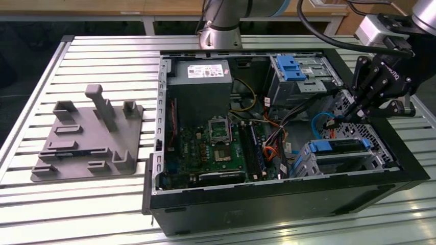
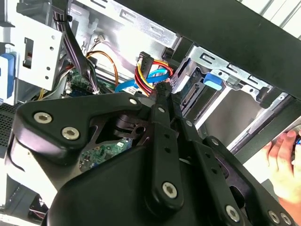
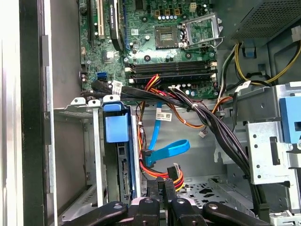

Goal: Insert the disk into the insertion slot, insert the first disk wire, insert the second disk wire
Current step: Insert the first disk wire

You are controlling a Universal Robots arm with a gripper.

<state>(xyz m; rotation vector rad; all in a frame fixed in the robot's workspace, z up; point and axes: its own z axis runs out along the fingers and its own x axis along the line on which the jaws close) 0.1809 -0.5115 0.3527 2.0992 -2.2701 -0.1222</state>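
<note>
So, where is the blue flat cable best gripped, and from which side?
Probably grip the blue cable at its stiff plug end, not the limp loop. Come down through the case's open side, since the drive cage and red-yellow wires crowd it sideways.

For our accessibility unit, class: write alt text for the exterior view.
The end effector hangs inside an open computer case on a slatted table, near the blue-framed disk seated in its grey insertion slot. A fixture plate lies at the exterior view's left.
</note>
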